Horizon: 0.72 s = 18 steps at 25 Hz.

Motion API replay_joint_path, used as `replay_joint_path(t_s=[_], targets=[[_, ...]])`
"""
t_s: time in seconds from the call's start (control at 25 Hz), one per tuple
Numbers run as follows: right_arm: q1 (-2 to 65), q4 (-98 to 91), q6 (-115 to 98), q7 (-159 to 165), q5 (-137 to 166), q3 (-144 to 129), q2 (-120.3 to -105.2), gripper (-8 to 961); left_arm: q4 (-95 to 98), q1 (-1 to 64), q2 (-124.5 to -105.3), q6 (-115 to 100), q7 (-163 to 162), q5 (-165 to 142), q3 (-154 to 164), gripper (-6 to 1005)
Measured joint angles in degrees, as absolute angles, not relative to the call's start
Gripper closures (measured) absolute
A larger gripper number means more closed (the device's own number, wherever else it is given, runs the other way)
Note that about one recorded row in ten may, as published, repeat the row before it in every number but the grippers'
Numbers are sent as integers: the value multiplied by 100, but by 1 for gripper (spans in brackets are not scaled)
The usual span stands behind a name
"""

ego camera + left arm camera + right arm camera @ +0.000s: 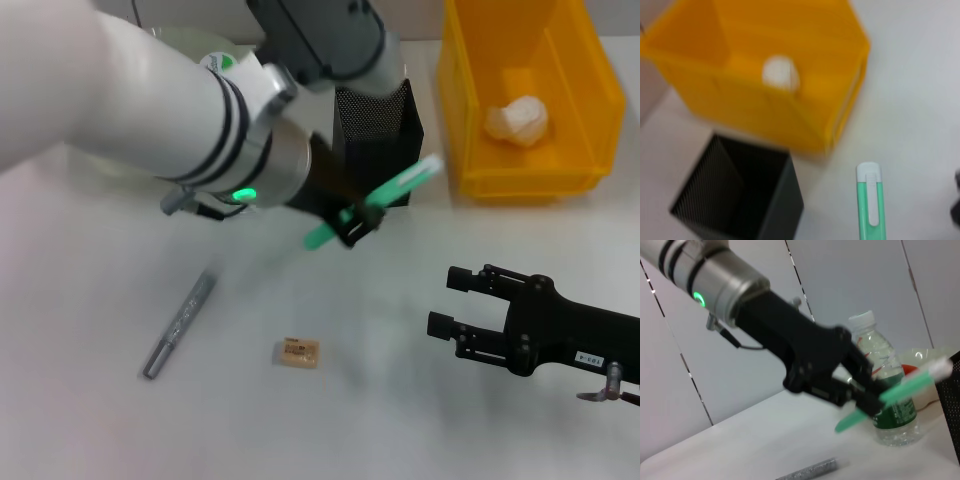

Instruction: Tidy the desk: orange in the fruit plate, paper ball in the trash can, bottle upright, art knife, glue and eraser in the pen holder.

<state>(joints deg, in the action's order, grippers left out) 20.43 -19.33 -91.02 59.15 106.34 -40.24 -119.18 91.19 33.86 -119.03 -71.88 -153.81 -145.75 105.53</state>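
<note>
The left gripper sits at centre frame in the head view, its jaws clamped across the middle of the green art knife, which is carried tilted, its white end raised toward the upper right and just in front of the pen holder. The left wrist view shows the knife's white-capped end beside the holder's open mouth, not yet over it. The right wrist view confirms the grip from the side: dark fingers pinch the green body near its midpoint. The knife appears light, stiff and smooth-sided; a mid-body hold is sound, though the slick plastic may pivot in the jaws, and it needs to be tipped nearer upright to enter the narrow mesh cup. The right gripper rests low at the lower right of the head view, jaws apart and holding nothing. On the bench, the eraser lies at lower centre, well apart from both grippers; it is small, firm and slightly grippy, best pinched across its short sides. A grey pen-like stick lies at lower left, possibly the glue. The paper ball is already in the trash can at upper right. The bottle stands upright in the right wrist view, with a glimpse of the fruit plate behind it.
</note>
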Motion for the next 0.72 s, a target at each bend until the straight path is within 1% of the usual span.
replay_joint_path(t_s=[0.16, 0.6, 0.72], targets=[[2040, -1933, -9087, 5915, 10634, -4025, -11917, 222, 9441, 3034, -11889, -6762, -14766, -13775, 10162, 804], [2069, -1934, -9087, 5915, 10634, -4025, -11927, 222, 9266, 2622, -11886, -5643, -13697, -12454, 9864, 804], [2074, -1933, -9087, 5915, 10634, -4026, -11927, 222, 9122, 2603, -11881, -5433, -13558, -12181, 9828, 804]])
